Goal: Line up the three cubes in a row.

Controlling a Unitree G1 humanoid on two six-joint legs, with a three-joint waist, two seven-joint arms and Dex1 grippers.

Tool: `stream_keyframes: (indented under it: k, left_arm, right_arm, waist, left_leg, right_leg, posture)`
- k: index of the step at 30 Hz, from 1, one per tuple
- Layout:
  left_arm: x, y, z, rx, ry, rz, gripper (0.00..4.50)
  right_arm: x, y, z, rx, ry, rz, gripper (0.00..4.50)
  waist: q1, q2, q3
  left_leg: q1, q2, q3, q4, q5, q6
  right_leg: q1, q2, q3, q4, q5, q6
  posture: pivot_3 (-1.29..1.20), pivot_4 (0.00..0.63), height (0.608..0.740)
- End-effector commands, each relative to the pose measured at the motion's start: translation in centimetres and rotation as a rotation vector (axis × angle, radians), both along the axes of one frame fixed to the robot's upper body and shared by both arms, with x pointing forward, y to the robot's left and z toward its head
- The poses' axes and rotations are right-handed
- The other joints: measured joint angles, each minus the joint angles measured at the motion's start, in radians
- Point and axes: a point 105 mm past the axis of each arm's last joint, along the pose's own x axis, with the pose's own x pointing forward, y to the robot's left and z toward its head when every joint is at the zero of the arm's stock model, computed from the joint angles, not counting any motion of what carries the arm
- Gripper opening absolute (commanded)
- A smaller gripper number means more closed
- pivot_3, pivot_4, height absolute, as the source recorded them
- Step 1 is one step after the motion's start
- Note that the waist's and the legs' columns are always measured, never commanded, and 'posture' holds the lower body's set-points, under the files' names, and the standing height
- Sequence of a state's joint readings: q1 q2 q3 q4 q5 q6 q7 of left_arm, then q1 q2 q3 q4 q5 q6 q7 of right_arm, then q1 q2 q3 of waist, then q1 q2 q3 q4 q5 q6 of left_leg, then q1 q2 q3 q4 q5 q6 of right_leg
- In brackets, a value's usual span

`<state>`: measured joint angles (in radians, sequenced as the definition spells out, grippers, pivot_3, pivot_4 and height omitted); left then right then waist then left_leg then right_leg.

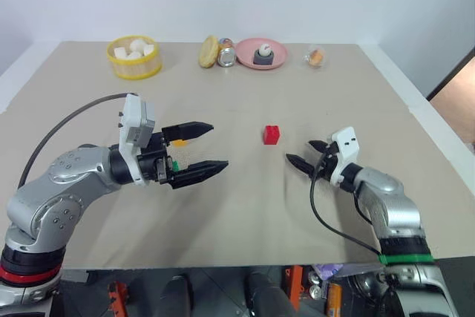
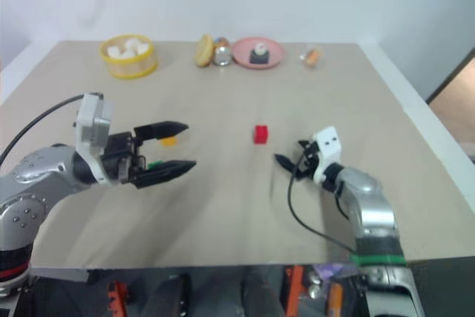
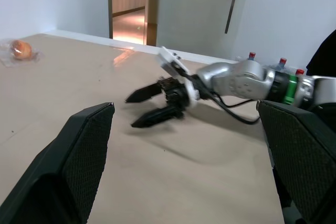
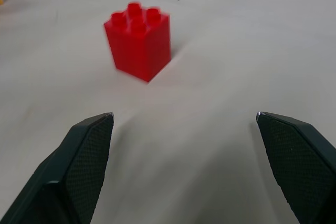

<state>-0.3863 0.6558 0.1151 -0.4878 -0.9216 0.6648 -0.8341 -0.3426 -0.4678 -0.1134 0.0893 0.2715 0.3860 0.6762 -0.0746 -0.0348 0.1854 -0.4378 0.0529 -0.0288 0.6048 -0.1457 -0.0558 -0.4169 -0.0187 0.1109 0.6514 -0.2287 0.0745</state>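
Note:
The red cube [image 1: 272,134] stands alone mid-table, studs up. My right gripper [image 1: 300,151] is open just to its right, low over the table and pointing at it; in the right wrist view the red cube [image 4: 137,40] lies ahead of the spread fingers [image 4: 89,150], apart from them. My left gripper [image 1: 217,146] hovers open and empty at the left, pointing right. Behind its upper finger peeks the orange-yellow cube [image 1: 179,142]; the green cube [image 1: 175,164] shows partly between its fingers' bases, on the table. The left wrist view looks across at the right gripper [image 3: 130,113].
At the table's far edge stand a yellow basket [image 1: 133,69] of white lumps, a round yellow-brown item [image 1: 208,51], a tin can [image 1: 225,53], a pink plate [image 1: 276,62] with a small dark holder, and a wrapped orange item [image 1: 317,56]. The table's right edge [image 1: 438,135] is near my right arm.

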Motion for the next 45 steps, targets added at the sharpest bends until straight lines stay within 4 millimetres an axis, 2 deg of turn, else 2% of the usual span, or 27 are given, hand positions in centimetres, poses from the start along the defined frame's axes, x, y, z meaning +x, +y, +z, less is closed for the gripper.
stream_keyframes:
  k: [1, 8, 13, 18, 27, 38, 45]
  left_arm:
    - [0.1, -0.5, 0.7, -0.024, -0.045, -0.014, 4.48]
    - [0.5, -1.2, 0.4, -0.049, -0.045, -0.036, 4.48]
    - [0.6, -1.3, 0.4, -0.062, -0.049, -0.042, 4.48]
    - [0.5, -1.3, 0.3, -0.066, -0.050, -0.040, 4.48]
    - [0.5, -1.0, 0.2, -0.081, -0.058, -0.001, 4.48]
    - [0.2, -1.1, -0.1, -0.096, -0.052, 0.020, 4.48]
    - [0.3, -1.0, -0.2, -0.110, -0.047, 0.037, 4.48]
  right_arm:
    - [-0.4, 1.0, 1.5, 0.026, -0.045, -0.031, 4.50]
    - [-0.3, 3.5, 1.0, 0.037, -0.065, -0.110, 4.50]
    - [0.5, 4.3, 0.8, 0.030, -0.081, -0.141, 4.50]
    - [1.5, 4.1, 0.5, 0.011, -0.096, -0.179, 4.50]
    - [2.2, 6.4, -0.2, 0.027, -0.092, -0.128, 4.50]
    - [4.6, 8.4, 0.0, 0.019, -0.127, -0.115, 4.50]
    - [5.9, 9.8, 0.8, 0.015, -0.161, -0.098, 4.50]
  waist:
    - [-0.003, 0.000, 0.000]
    - [-0.003, 0.000, 0.000]
    - [-0.001, 0.000, 0.000]
    - [-0.001, 0.000, 0.000]
    - [-0.007, 0.000, 0.000]
    - [-0.030, -0.001, -0.001]
    - [-0.037, -0.001, -0.001]
  left_leg:
    - [0.000, 0.000, 0.000, 0.000, 0.000, 0.000]
    - [0.001, 0.000, 0.000, 0.001, 0.003, 0.000]
    - [-0.001, -0.001, 0.000, 0.001, 0.004, 0.000]
    - [0.000, 0.000, -0.001, 0.000, 0.004, 0.000]
    - [0.000, 0.000, -0.001, 0.000, 0.004, 0.000]
    - [0.004, 0.000, -0.001, 0.000, 0.007, 0.003]
    - [0.007, 0.000, -0.002, 0.000, 0.007, 0.003]
  right_leg:
    - [0.000, 0.000, 0.000, 0.000, 0.001, -0.001]
    - [0.000, 0.000, 0.001, 0.000, 0.004, -0.001]
    - [0.000, 0.000, 0.001, 0.000, 0.004, -0.001]
    - [-0.001, 0.000, 0.000, 0.000, 0.003, -0.001]
    - [-0.001, 0.001, 0.000, 0.000, 0.004, -0.001]
    - [0.000, 0.001, 0.001, 0.000, 0.012, -0.004]
    - [0.000, 0.002, 0.002, 0.000, 0.013, -0.006]
  posture:
    - [0.00, 0.150, 0.740]
    - [0.00, 0.150, 0.740]
    - [0.00, 0.150, 0.740]
    - [0.00, 0.150, 0.740]
    - [0.00, 0.150, 0.740]
    - [0.00, 0.150, 0.740]
    - [0.00, 0.150, 0.740]
